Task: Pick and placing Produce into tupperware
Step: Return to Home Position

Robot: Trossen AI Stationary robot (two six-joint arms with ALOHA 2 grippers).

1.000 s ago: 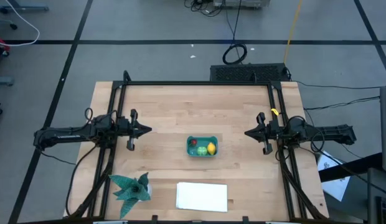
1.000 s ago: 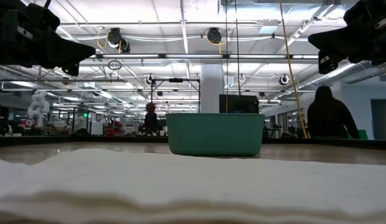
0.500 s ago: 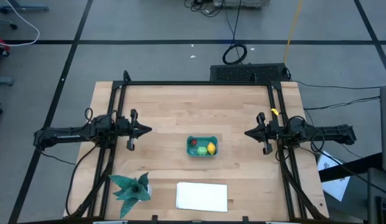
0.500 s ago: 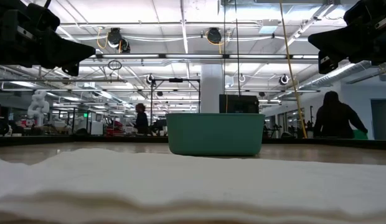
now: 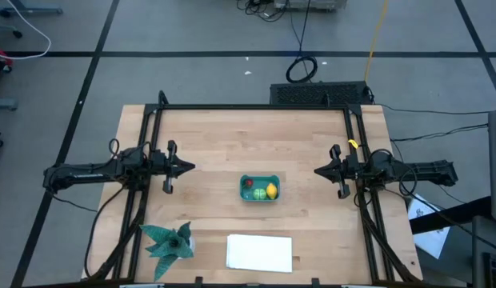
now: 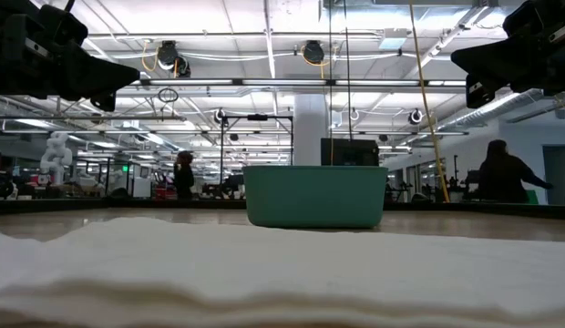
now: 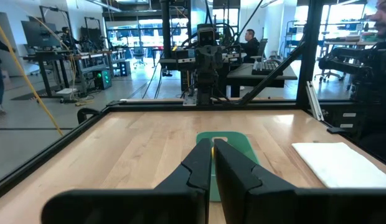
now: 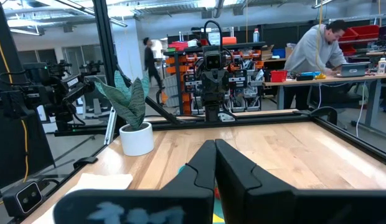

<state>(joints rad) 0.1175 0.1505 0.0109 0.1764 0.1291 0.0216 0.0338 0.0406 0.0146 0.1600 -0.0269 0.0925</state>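
Only the high view looked down into the teal tupperware [image 5: 242, 189], which sat near the middle of the wooden surface [image 5: 232, 136]. Inside it lay 1 red piece [image 5: 249, 183], 1 light green piece [image 5: 250, 193] and 1 yellow piece [image 5: 270, 191]. The red and green were at the left arm's end and the yellow nearer the right arm's. The low view gave just the tub's outer wall, with the contents hidden behind the rim. In that view the white rectangle [image 5: 260, 252] filled the foreground as a pale, soft-looking layer.

The left gripper [image 5: 190, 167] and right gripper [image 5: 317, 170] pointed at each other from opposite sides, each well apart from the tub. The low view added that both hung high above the surface. Each wrist view showed its own jaws clenched to a thin slit, with nothing between them.

From above, the plant [image 5: 170, 240] read as a spiky teal star at the surface's near-left corner. The right wrist view showed its leaves standing upright in a white pot.

In count there were 2 arms, 1 tub, 3 pieces of produce, 1 white rectangle and 1 plant. In the room beyond, the low view showed 1 person [image 6: 184, 175] and a second person [image 6: 503, 176].
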